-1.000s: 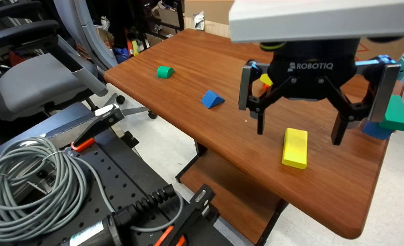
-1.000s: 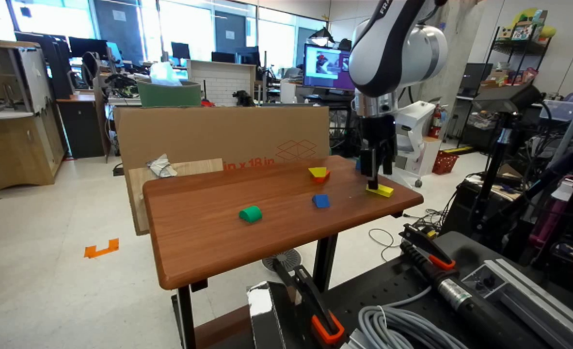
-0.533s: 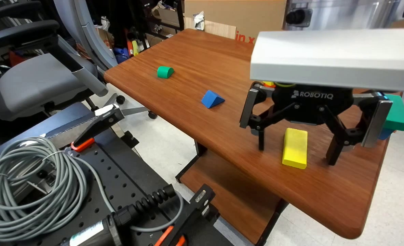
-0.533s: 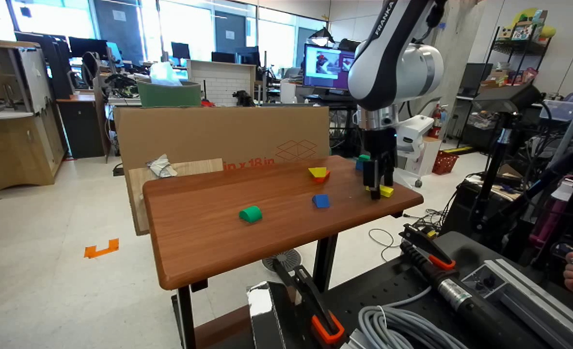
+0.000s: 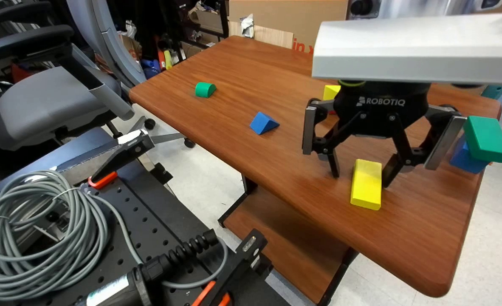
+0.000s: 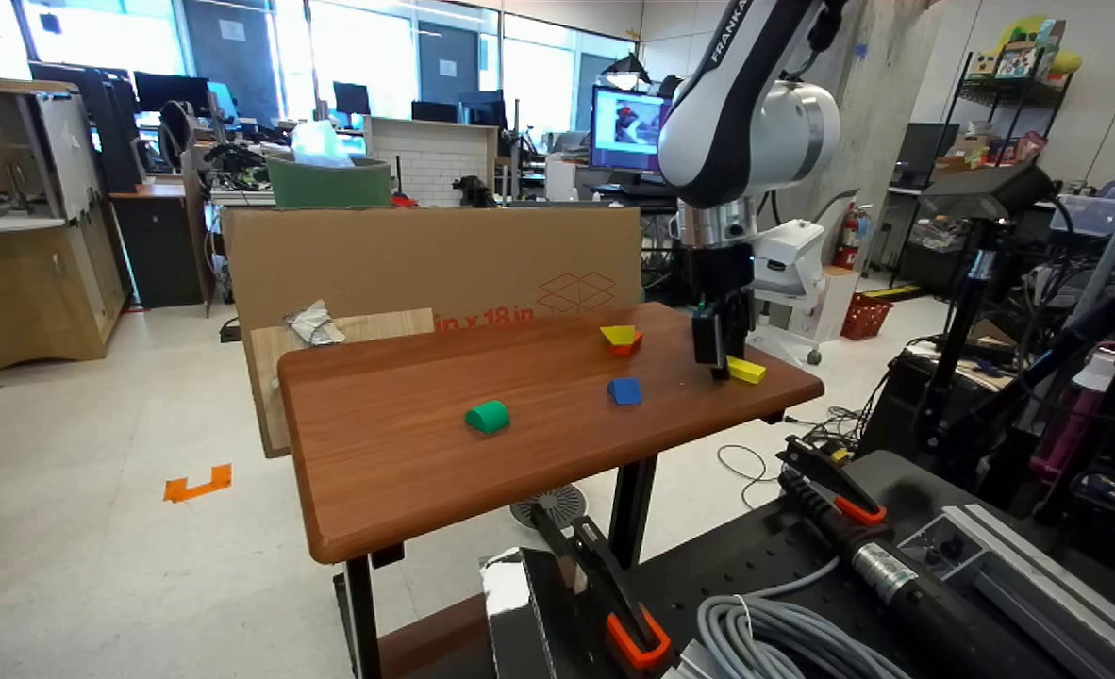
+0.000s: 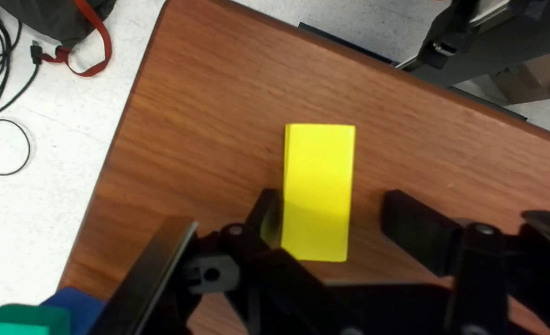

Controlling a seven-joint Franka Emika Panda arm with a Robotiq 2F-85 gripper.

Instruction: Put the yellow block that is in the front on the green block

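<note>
The flat yellow block [image 5: 366, 185] lies on the wooden table close to its corner, seen also in an exterior view [image 6: 747, 371] and in the wrist view [image 7: 319, 186]. My gripper [image 7: 330, 204] is partly open over the block's rear end. One finger [image 7: 266, 214] stands close along a long side of it; whether they touch I cannot tell. Bare wood shows between the block and the opposite finger [image 7: 417, 230]. The chunky green block [image 5: 488, 140] rests on top of a blue block [image 5: 467, 159] at the table's edge; its corner shows in the wrist view [image 7: 26, 321].
A blue wedge [image 5: 263, 123] and a green half-round block [image 5: 205, 89] lie farther along the tabletop [image 6: 407, 415]. A yellow wedge [image 6: 618, 335] with a red-orange piece sits behind. The table's edges run near the yellow block. Cardboard [image 6: 425, 255] stands behind the table.
The gripper first came down around the yellow block, then shifted slightly. Its fingers have drawn much closer together over the last half second. The yellow block has stayed in place.
</note>
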